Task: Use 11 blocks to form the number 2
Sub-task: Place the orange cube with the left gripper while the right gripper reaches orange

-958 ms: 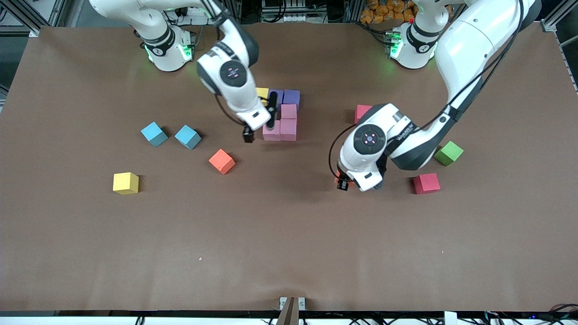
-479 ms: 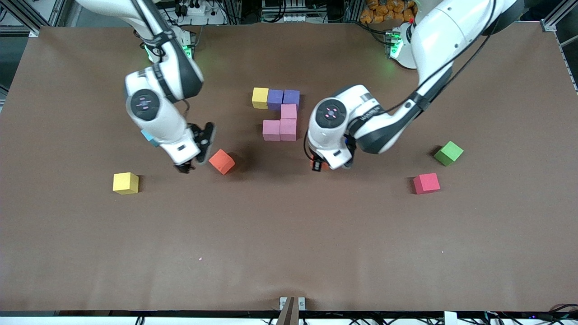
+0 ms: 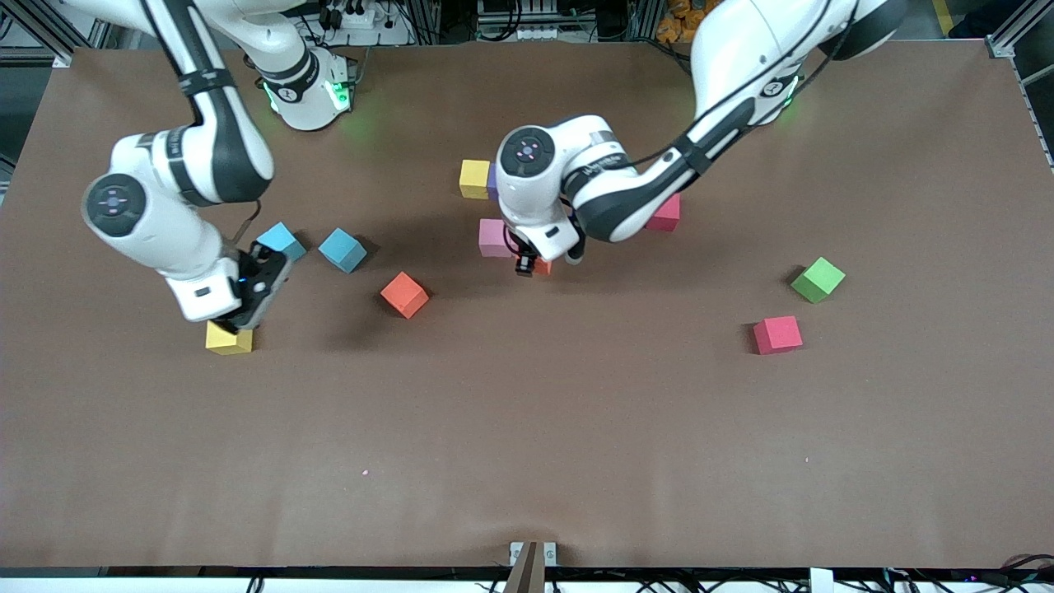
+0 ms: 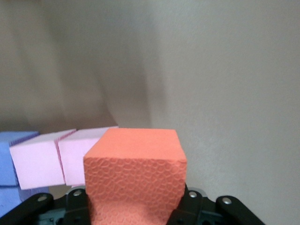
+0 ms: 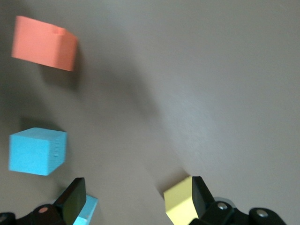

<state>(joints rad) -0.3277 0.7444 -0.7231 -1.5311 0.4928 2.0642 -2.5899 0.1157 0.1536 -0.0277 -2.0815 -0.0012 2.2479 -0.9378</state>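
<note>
My left gripper [image 3: 527, 265] is shut on an orange block [image 4: 136, 168] and holds it well above the table near the pink blocks [image 4: 79, 154] of the part-built number 2. In the front view a yellow block [image 3: 474, 178], a sliver of purple [image 3: 492, 183] and one pink block [image 3: 494, 237] of that shape show; the left arm hides the others. My right gripper [image 3: 251, 309] is open over the loose yellow block [image 3: 226, 339], which lies by one finger [image 5: 199, 192] in the right wrist view. A second orange block [image 3: 404, 294] lies loose between the two grippers.
Two light blue cubes [image 3: 281, 240] [image 3: 342, 249] sit close to the right gripper. A pinkish-red block [image 3: 665, 212], a green block [image 3: 818, 279] and a red block [image 3: 777, 334] lie toward the left arm's end.
The left gripper has carried the orange block from near the red block to near the pink blocks. The right gripper has left the shape and moved over the loose yellow block.
</note>
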